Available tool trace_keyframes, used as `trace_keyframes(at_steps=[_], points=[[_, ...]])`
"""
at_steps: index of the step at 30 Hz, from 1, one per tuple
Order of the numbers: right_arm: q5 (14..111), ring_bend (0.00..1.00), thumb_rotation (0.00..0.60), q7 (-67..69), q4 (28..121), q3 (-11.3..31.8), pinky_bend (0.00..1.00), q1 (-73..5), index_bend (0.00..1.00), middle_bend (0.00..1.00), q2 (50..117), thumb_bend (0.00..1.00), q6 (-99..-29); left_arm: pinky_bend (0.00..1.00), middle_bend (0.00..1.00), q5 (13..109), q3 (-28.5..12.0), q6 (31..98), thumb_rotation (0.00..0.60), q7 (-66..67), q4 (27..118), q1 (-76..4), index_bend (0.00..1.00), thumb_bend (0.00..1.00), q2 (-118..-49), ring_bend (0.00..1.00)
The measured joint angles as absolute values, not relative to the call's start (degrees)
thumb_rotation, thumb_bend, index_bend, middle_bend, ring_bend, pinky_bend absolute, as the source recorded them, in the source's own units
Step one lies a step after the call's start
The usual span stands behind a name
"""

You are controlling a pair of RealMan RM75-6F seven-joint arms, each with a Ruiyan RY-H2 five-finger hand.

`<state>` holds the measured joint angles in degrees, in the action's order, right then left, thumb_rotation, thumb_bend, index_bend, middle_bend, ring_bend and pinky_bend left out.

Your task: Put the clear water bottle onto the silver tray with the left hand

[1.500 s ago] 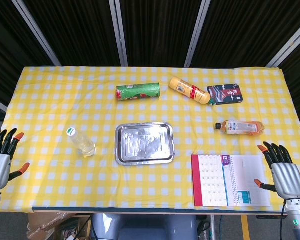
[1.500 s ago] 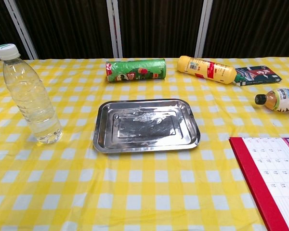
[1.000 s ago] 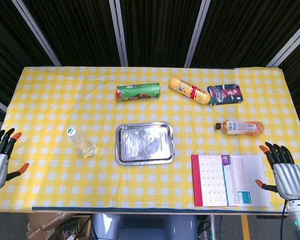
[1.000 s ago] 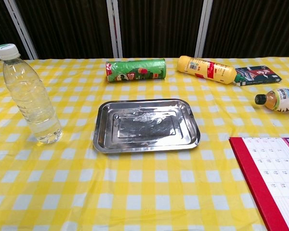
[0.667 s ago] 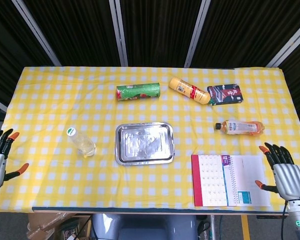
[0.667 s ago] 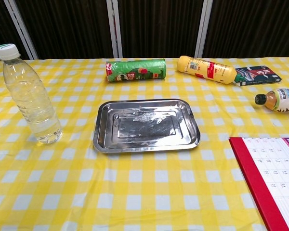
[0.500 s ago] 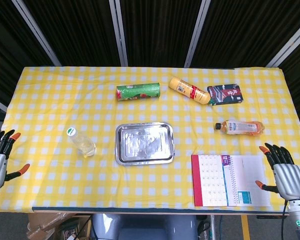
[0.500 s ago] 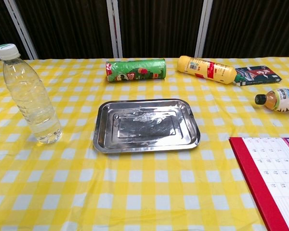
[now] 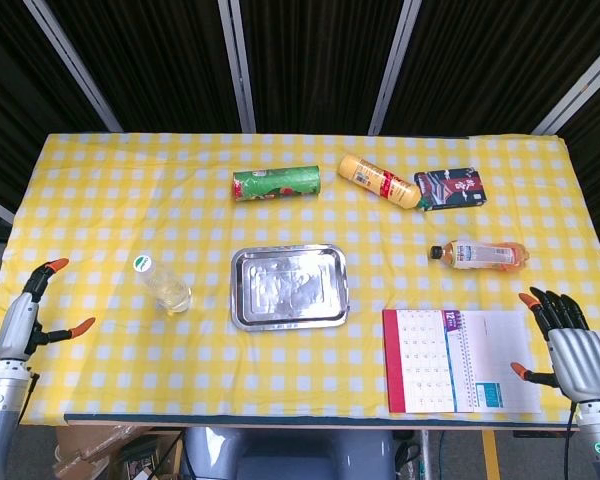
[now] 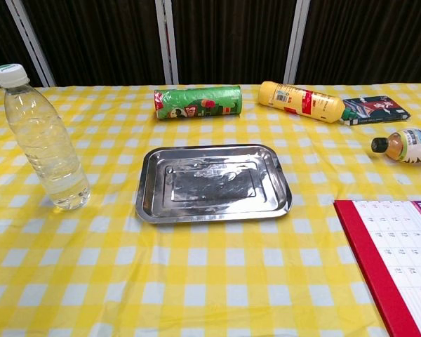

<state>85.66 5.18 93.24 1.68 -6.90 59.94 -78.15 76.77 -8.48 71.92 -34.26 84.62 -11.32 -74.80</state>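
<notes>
**Bottle upright, both hands empty**

The left hand (image 9: 25, 315) hangs at the table's edge, fingers spread, holding nothing. The clear water bottle (image 9: 161, 283) stands upright to its right, well apart; the silver tray (image 9: 289, 287) lies beyond the bottle. The right hand (image 9: 570, 350) is spread beside the calendar (image 9: 458, 360).

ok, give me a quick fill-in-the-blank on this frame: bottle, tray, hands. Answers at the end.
1. The clear water bottle stands ____ on the tablecloth, not lying down.
2. The silver tray holds ____.
3. The water bottle is on the tray's ____ side in the head view.
4. The left hand and right hand both hold ____.

Missing words: upright; nothing; left; nothing
</notes>
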Motion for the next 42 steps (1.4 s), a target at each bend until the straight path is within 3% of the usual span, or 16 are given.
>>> trace_keyframes(at_steps=[5, 11, 24, 29, 36, 42], points=[[85.8, 0.00, 0.600, 5.8, 93.5, 1.5, 0.01, -7.0, 0.12, 0.07, 59.7, 0.16, -77.9, 0.00, 0.08, 75.6, -9.8, 64.2, 0.600, -46.8, 82.9, -14.2, 0.11, 0.18, -76.8, 0.00], [86.0, 0.00, 0.600, 6.8, 93.9, 1.4, 0.01, -7.0, 0.12, 0.07, 59.2, 0.16, -77.8, 0.00, 0.08, 76.5, -9.8, 59.8, 0.600, -50.3, 78.1, -17.5, 0.11, 0.18, -81.5, 0.00], [86.2, 0.00, 0.600, 8.3, 94.1, 1.0, 0.01, -7.1, 0.12, 0.07, 58.3, 0.16, -77.2, 0.00, 0.14, 77.2, -10.6, 60.2, 0.600, -48.4, 75.7, -20.8, 0.14, 0.19, -89.4, 0.00], [86.2, 0.00, 0.600, 8.9, 94.1, 1.0, 0.01, -7.0, 0.12, 0.07, 58.1, 0.16, -77.1, 0.00, 0.16, 76.4, -11.6, 61.0, 0.600, -46.8, 74.2, -21.6, 0.17, 0.24, -92.4, 0.00], [86.1, 0.00, 0.600, 9.9, 94.0, 0.8, 0.01, -6.9, 0.12, 0.07, 57.8, 0.16, -76.9, 0.03, 0.32, 74.6, -12.7, 61.6, 0.600, -45.3, 70.6, -22.4, 0.32, 0.36, -96.5, 0.01], [86.0, 0.00, 0.600, 10.4, 93.9, 0.9, 0.01, -7.0, 0.12, 0.07, 57.6, 0.16, -76.8, 0.03, 0.42, 73.9, -13.5, 62.9, 0.600, -43.6, 67.5, -23.1, 0.42, 0.39, -100.2, 0.05]])
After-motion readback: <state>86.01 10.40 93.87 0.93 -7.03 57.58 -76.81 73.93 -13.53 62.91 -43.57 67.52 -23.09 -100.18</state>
